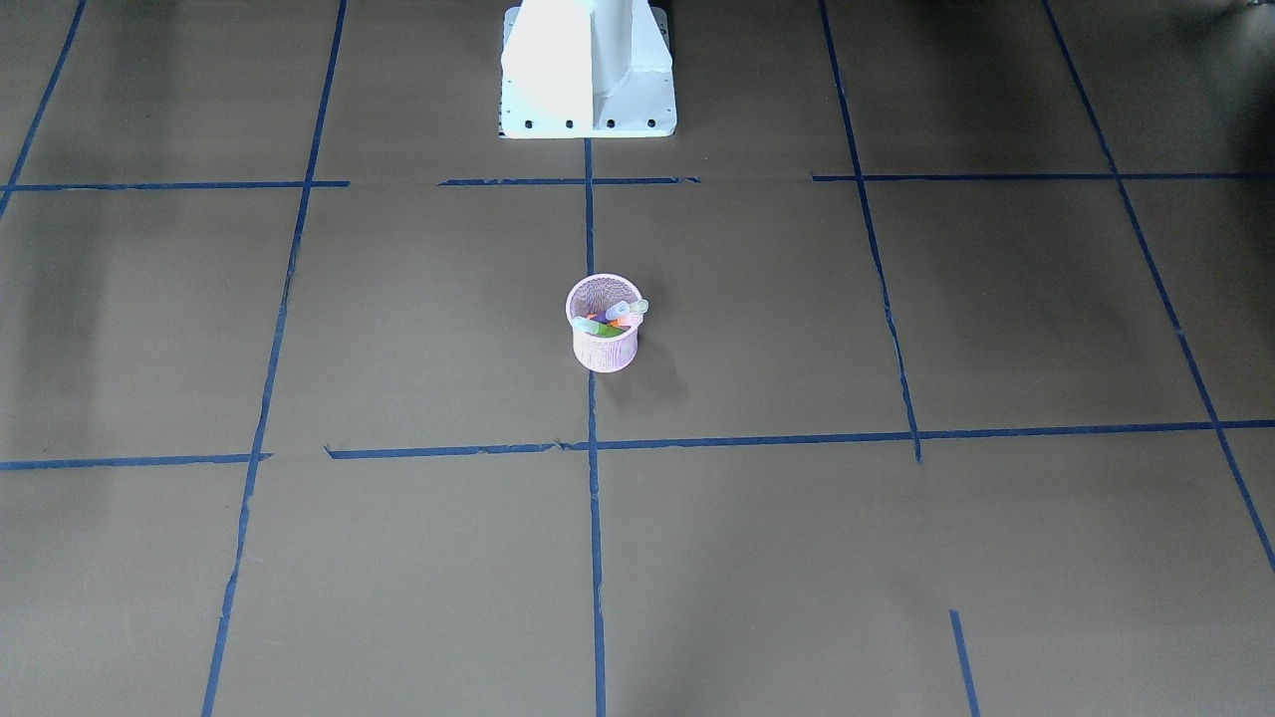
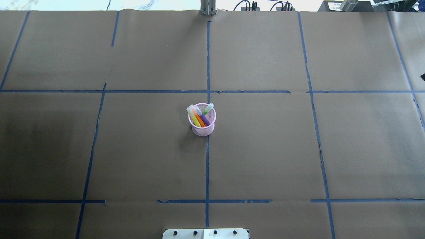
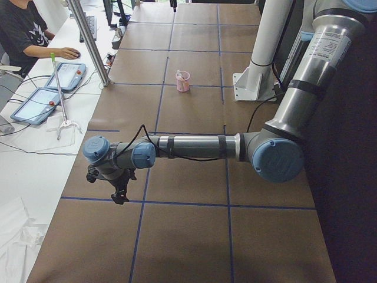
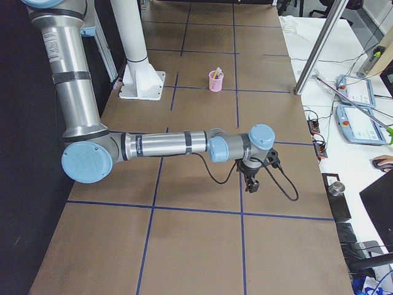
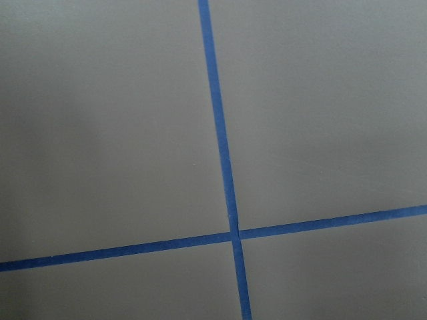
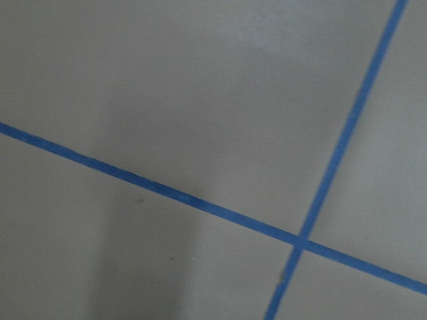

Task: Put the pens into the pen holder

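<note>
**Inspector:** Location of the task items?

**Assessor:** The small round pink wire-mesh pen holder (image 2: 202, 131) stands upright at the centre of the brown paper-covered counter (image 2: 265, 149), on the long blue tape line (image 2: 207, 166). In the overhead view it lies at 12 o'clock from the white robot base (image 2: 206, 233). Every pen I can find is inside it: a yellow marker-like pen (image 2: 194, 120), an orange pen (image 2: 199, 120) and a purple pen (image 2: 205, 119) lean with their pale ends toward 11 o'clock. A bright green pen (image 2: 208, 108) leans toward 1 o'clock. All four stick out above the rim.

**Inspector:** Grippers?

**Assessor:** The left gripper (image 3: 120, 192) and right gripper (image 4: 251, 184) each hang well above the counter, far out at opposite ends and well apart from the holder. Only the side views show them, so I cannot tell whether the fingers are apart or together. Both wrist cameras see only paper and tape.

**Inspector:** Step in hand, and how to do it properly?

**Assessor:** In my judgement collection is finished and only a clean stand-off is left. Each arm should stay raised during any travel, and neither should pass over the centre. The holder is light and top-heavy with leaning pens, so a passing brush could tip it.
</note>
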`<act>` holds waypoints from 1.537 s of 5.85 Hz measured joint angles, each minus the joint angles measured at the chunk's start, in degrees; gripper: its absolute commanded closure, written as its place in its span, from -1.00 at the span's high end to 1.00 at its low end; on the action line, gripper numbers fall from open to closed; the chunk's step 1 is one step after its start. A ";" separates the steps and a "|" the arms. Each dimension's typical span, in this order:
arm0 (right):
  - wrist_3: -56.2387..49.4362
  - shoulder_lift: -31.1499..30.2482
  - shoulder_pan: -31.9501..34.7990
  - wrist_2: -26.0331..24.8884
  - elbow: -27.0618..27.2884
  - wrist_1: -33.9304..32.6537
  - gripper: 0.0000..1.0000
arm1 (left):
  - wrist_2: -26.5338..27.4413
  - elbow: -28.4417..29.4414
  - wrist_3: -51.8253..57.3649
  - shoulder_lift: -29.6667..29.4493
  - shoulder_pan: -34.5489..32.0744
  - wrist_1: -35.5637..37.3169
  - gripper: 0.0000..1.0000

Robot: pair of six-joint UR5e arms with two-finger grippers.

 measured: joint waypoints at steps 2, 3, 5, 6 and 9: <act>-4.36 -0.78 5.28 0.79 -2.46 -1.05 1.00 | 0.16 -0.10 0.01 0.91 -0.20 0.09 1.00; -4.74 -1.09 6.86 1.00 -2.27 -2.07 1.00 | 0.38 -0.01 0.06 2.01 -0.17 -0.19 1.00; -5.11 -2.14 8.35 1.12 -1.54 -2.64 1.00 | 0.58 -0.11 1.85 4.02 -0.15 -0.50 1.00; -5.13 -3.93 8.62 1.13 0.45 -2.67 1.00 | 0.66 -0.67 2.13 4.33 -0.28 -0.39 1.00; -5.09 -7.28 8.50 0.99 6.05 -5.60 1.00 | 3.86 -12.37 2.03 14.53 -0.77 -0.38 1.00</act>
